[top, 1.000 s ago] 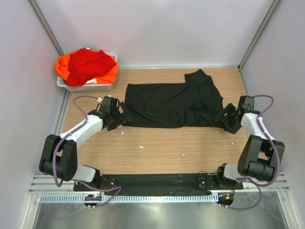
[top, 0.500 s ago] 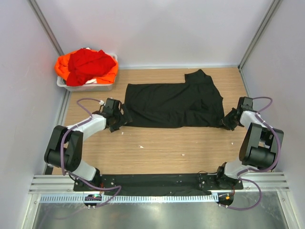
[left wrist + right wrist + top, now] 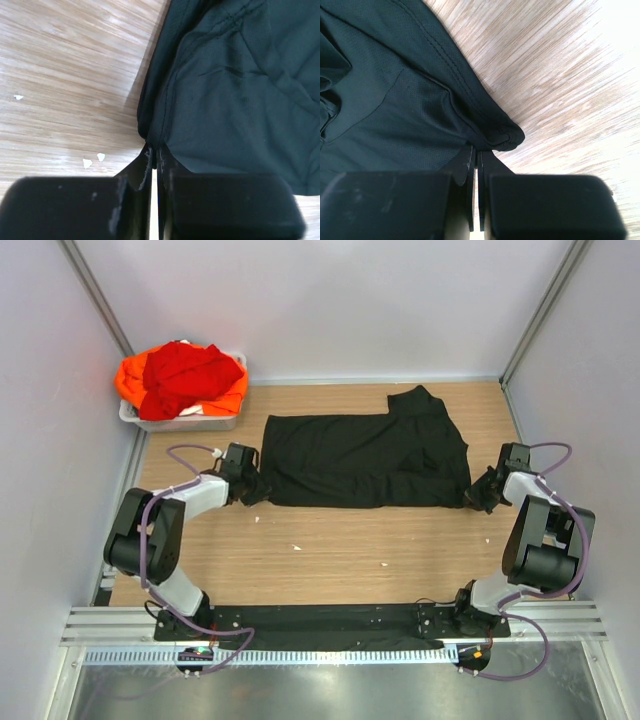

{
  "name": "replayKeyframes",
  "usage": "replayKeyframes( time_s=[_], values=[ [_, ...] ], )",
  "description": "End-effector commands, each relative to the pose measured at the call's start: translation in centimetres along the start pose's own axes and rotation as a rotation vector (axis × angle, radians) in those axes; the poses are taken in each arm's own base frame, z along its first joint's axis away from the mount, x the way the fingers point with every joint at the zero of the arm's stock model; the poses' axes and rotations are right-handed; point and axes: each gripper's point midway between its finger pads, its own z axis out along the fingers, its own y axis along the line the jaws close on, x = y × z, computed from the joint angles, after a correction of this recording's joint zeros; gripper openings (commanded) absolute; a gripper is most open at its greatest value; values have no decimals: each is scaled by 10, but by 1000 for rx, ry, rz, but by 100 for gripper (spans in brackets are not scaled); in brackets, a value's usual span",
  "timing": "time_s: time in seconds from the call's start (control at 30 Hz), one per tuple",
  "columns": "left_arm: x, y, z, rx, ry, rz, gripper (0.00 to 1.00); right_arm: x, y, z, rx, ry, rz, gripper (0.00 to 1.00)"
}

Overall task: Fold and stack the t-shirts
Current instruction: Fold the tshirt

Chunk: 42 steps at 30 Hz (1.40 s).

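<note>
A: Near edge first. Arms?
B: Both bases sit on the front rail, and each arm reaches fwd over the table (image 3: 340, 550). A few white specks (image 3: 296, 547) lie on the wood btwn them.

A: L side?
B: The left gripper (image 3: 152, 150) is low on the wood at the black t-shirt (image 3: 365, 455)'s near-left corner. Its jaws are pressed together w/ the hem pinched at the tips.

A: R side?
B: Same. The right gripper (image 3: 476, 150) is at the near-right corner, jaws together, w/ a small bunch of hem caught at the tips.

A: Where's the shirt itself?
B: Mid-table, spread mostly flat, long axis L-to-R, stretched btwn the two grippers. One part sticks out toward the far-right and is wrinkled there. I can't tell if that's a sleeve or the collar.

A: Farther back?
B: Far-left corner, by the wall, there's a white tub (image 3: 185, 423). The orange t-shirt (image 3: 130, 380) is heaped in it and spills over the rim. The red t-shirt (image 3: 185, 370) is crumpled on top. Both are well apart from the black one.
</note>
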Motion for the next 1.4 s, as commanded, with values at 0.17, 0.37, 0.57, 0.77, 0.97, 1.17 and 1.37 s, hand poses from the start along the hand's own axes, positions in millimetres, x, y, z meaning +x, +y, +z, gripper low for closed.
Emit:
replayKeyframes(
  time_s=[0.17,0.37,0.57,0.77,0.97,1.17,1.37],
  values=[
    [-16,24,-34,-162,-60,-9,0,-23,-18,-19,116,-123,2,1],
    [-4,39,-55,-180,-57,-20,0,-21,-21,-30,124,-139,5,1],
    [24,52,-66,-149,-7,-51,0,-13,-23,-44,119,-139,-4,10],
    [43,66,-87,-121,-15,-68,18,-15,-24,-67,120,-186,-15,71],
    [53,71,-111,-84,-3,-43,76,-21,-6,-93,36,-233,-48,86],
    [33,29,-180,101,-45,61,89,7,58,-108,-152,-208,-228,79],
    [-23,39,-236,-49,-237,312,95,31,91,-84,-171,-142,-306,42]
  ],
)
